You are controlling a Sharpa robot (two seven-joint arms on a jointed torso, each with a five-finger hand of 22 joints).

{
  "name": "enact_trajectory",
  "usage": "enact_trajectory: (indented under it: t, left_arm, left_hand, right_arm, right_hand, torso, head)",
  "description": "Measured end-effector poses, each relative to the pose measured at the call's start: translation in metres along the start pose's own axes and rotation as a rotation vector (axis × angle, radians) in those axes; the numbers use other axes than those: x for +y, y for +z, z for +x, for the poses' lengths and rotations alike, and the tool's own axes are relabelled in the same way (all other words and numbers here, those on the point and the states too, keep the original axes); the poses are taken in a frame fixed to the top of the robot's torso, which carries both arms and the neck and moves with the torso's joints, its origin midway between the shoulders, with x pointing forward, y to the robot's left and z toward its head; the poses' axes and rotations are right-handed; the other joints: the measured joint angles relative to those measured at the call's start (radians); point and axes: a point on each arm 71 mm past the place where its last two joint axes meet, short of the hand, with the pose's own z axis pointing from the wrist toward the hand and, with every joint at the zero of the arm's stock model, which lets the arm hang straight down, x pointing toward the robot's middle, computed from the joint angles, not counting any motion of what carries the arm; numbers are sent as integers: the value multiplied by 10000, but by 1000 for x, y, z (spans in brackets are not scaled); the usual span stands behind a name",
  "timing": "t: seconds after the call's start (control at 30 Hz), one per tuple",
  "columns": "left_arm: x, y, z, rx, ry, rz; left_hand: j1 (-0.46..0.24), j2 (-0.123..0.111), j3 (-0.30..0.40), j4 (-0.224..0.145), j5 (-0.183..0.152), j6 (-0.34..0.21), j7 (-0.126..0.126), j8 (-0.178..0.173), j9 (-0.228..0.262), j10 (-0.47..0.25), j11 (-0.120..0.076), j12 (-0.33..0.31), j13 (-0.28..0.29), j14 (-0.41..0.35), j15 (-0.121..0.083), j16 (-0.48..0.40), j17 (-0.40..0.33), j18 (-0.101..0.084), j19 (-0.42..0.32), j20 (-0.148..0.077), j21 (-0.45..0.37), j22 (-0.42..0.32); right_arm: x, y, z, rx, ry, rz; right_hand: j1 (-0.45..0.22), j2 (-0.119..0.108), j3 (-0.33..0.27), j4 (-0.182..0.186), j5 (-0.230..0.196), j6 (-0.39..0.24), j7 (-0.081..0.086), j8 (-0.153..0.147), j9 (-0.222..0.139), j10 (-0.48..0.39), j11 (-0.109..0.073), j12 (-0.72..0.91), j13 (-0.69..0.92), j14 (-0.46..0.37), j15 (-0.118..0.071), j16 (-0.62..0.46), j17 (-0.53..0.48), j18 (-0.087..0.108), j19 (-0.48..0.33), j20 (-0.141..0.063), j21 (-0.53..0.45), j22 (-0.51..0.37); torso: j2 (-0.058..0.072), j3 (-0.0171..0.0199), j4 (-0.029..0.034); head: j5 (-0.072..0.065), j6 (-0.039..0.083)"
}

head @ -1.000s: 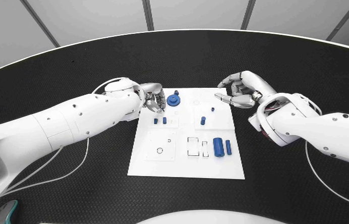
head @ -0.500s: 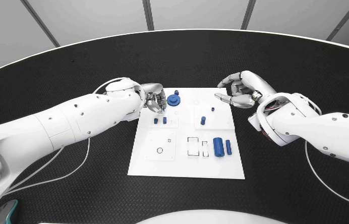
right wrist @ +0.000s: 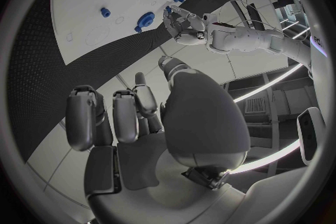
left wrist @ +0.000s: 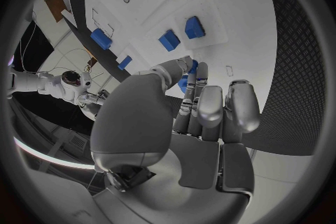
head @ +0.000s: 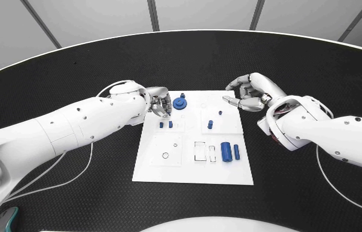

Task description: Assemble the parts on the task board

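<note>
White and flat, the task board lies in the middle of the black worktop. On its near half, towards the right, a larger blue cylinder lies beside a thinner blue peg, the two side by side but apart. Farther up the board a small blue peg sits near the middle, and two short blue pieces sit close together near the left edge. Beyond those, a round blue part sits by the board's far left corner.

The left robot hand hangs over that far left corner, just beside the round part, its fingers curled in. In the left wrist view its fingertips close around something small and blue, though what it is cannot be made out.

The right robot hand hovers at the board's far right corner, fingers curled but spread, grasping nothing.
</note>
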Motion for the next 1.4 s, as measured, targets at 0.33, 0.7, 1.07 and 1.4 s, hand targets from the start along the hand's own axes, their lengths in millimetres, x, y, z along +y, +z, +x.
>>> enact_trajectory:
  t: [0.33, 0.7, 1.07, 1.4]
  left_arm:
    - [1, 0, -1, -114, -36, 13]
    - [4, -1, -2, -230, -71, -112]
    - [13, -5, -3, -284, -135, -236]
    - [43, -24, -11, -1144, -1622, -93]
  left_hand:
    - [-47, -47, 57, -56, 0, -532, 142, -416, -157, -145, 144, -271, -13, 0, 74, 0, -23, 1, -37, 36, 0, -23]
    - [-88, -173, 97, -96, 0, -870, 195, -649, -238, -145, 144, -313, -12, -23, 98, 0, -23, 1, -37, 36, 0, -22]
    - [-88, -173, 111, -110, 0, -870, 195, -649, -237, -139, 150, -313, -10, -35, 109, 0, -22, 0, -49, 49, 0, -22]
    - [-85, -169, 178, -232, 0, -650, 234, -591, -203, -108, 180, -355, 10, -35, 109, 0, -22, 1, -124, 122, -64, -188]
  right_arm:
    - [0, 0, 0, -13, -1, 3]
    - [-1, 0, 0, -2, -12, 53]
    - [-9, 2, 2, 585, -209, 443]
    - [-21, 6, 6, 1799, -1925, 428]
  right_hand:
    - [0, 0, 0, 0, 0, 0, 0, 0, 0, 0, 0, 0, -16, 0, 0, 0, -1, 0, 0, 0, 0, 0]
    - [-29, -29, 230, 3, 0, -42, -34, 68, -44, -1687, 1, -3122, -2924, -3, -2, -975, -872, 160, -129, -124, -1168, -1]
    - [406, -404, 1154, -73, -3, 29, -81, 183, -70, -2325, 32, -6941, -6229, -47, -100, -2039, -1675, 313, -394, -144, -2460, -1]
    - [1167, -497, 2228, -684, -580, 562, -130, 183, -69, -2257, 27, -9537, -8410, -47, -100, -1435, -811, 313, -105, -144, -1742, -1]
  torso:
    - [1, -8, 5]
    - [1, -7, 3]
    - [-12, -6, -5]
    - [-47, -22, -2]
  head:
    - [-12, -12]
    - [-1, -19]
    - [-12, -14]
    - [-177, 58]
